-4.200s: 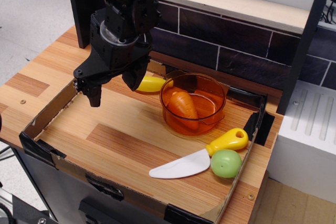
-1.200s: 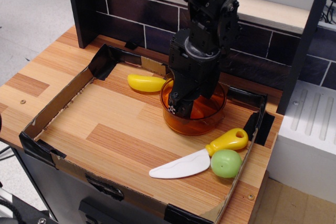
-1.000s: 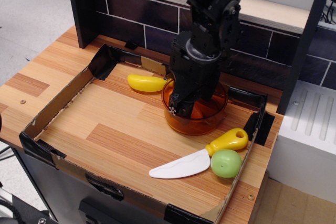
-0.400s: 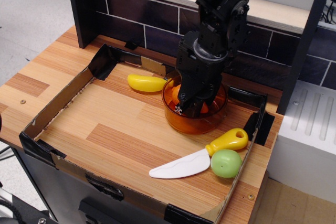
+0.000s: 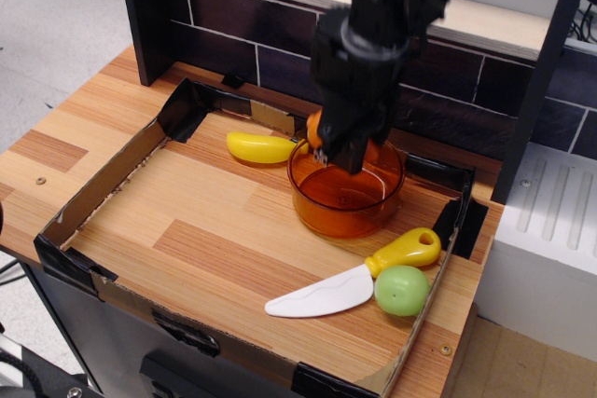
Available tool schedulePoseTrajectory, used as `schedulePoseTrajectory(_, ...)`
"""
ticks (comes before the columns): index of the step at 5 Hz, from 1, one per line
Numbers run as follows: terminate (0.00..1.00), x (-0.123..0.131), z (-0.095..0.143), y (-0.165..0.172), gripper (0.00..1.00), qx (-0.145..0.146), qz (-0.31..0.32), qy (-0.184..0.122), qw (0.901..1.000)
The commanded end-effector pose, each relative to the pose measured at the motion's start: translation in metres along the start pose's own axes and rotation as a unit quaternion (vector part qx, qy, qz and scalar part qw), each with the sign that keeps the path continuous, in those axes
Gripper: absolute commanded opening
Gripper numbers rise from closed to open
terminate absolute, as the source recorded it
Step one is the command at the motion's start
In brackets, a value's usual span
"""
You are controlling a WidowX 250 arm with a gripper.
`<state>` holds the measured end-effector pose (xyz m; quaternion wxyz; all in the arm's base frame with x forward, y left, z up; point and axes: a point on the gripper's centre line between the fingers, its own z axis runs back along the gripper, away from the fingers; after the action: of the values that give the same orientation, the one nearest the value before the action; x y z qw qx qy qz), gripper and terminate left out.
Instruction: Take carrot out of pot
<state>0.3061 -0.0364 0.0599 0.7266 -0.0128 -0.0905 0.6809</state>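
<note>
The translucent orange pot [image 5: 345, 198] stands in the right half of the cardboard tray, and its inside shows no carrot. My black gripper [image 5: 341, 148] hangs just above the pot's back rim, pointing down. It is shut on the orange carrot [image 5: 315, 128], of which only a small part shows at the left of the fingers; the rest is hidden by the gripper.
A yellow banana-like toy [image 5: 259, 147] lies left of the pot. A white toy knife with a yellow handle [image 5: 359, 276] and a green ball [image 5: 401, 290] lie at the front right. Low cardboard tray walls [image 5: 89, 202] ring the wooden surface. A dark brick backsplash [image 5: 242, 48] stands behind.
My gripper went from the tray's left into the pot, closed on the carrot, and has now risen with it above the pot's rim.
</note>
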Motion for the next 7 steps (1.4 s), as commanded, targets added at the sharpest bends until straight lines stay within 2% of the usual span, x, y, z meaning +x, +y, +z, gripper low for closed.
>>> schedulePoseTrajectory(1,0.00,0.016,0.037,0.028,0.00,-0.044,-0.022,0.024,0.9985)
schedulePoseTrajectory(3,0.00,0.043,0.007,0.079,0.00,-0.023,-0.066,0.005,0.9975)
schedulePoseTrajectory(5,0.00,0.059,-0.032,0.093,0.00,-0.001,-0.076,-0.026,0.9968)
schedulePoseTrajectory(6,0.00,0.060,-0.046,0.093,0.00,0.007,-0.087,-0.028,0.9958)
schedulePoseTrajectory(7,0.00,0.060,-0.041,0.090,1.00,0.006,-0.093,-0.028,0.9952)
